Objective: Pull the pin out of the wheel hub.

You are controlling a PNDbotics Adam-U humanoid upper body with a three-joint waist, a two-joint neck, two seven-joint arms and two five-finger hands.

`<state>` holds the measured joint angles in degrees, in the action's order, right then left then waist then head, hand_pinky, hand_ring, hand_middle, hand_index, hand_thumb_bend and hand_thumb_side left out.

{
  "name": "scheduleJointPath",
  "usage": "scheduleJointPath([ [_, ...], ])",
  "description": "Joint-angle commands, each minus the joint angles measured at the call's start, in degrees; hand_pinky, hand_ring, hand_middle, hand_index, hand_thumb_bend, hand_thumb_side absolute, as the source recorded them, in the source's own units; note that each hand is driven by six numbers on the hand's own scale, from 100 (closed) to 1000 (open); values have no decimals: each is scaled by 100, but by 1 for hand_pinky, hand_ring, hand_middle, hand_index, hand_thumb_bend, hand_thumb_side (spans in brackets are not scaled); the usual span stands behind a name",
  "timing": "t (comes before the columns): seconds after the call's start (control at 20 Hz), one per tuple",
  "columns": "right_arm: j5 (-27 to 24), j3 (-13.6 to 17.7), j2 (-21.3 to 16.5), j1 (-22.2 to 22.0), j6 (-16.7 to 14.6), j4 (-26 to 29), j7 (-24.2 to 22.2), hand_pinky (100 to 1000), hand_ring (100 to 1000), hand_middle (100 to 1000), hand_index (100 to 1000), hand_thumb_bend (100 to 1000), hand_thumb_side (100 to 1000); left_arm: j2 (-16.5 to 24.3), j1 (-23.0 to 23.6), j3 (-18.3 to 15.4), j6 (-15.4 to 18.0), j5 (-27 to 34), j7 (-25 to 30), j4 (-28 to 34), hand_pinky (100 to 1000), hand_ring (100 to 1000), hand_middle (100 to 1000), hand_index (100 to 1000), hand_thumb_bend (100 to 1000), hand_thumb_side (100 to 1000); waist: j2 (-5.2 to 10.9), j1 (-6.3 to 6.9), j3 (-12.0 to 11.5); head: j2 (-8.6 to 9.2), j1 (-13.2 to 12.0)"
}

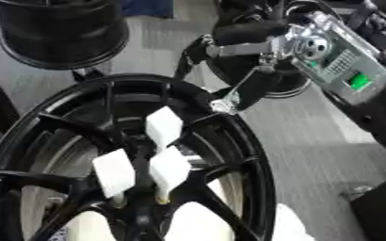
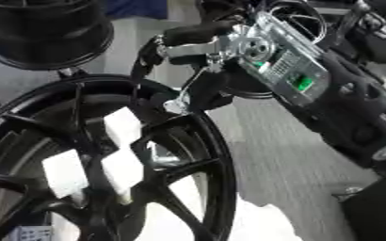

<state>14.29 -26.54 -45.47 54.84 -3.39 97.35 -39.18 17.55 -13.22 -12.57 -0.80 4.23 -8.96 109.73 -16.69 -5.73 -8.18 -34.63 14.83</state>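
A black spoked wheel hub fills the lower left, tilted toward me. Three white block-shaped pins stand out of its centre: one higher up, one at the left and one at the right. My right hand comes in from the upper right on a silver wrist with a green-lit board. It hovers over the rim's upper right edge, above and to the right of the pins. Its fingers are stretched out leftward with the thumb hanging down, and it holds nothing. My left hand does not show.
A second black wheel stands at the upper left and a third dark one sits behind my right hand. Grey floor lies to the right of the hub. A black box edge shows at the lower right.
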Motion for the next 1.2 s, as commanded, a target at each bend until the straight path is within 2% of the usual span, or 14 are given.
scheduleJointPath([
  [0.05,204,61,75,149,58,-71,-43,890,859,780,825,100,225,70,-8,-28,4,21,-8,52,791,720,606,797,100,661,141,60,41,90,-26],
  [0.45,668,71,470,144,247,-451,24,892,862,783,825,100,237,49,61,-35,8,30,-14,-4,791,721,606,797,100,662,212,134,195,123,-25],
  [0.8,949,27,684,131,274,-584,-116,896,869,793,827,119,255,28,101,-42,11,43,-16,-43,791,722,606,798,100,663,289,173,245,60,-19],
  [1.2,1118,157,1049,71,504,-456,-207,895,868,795,829,100,216,22,179,-73,15,65,-62,-129,791,722,606,797,100,665,411,202,411,244,-160],
])
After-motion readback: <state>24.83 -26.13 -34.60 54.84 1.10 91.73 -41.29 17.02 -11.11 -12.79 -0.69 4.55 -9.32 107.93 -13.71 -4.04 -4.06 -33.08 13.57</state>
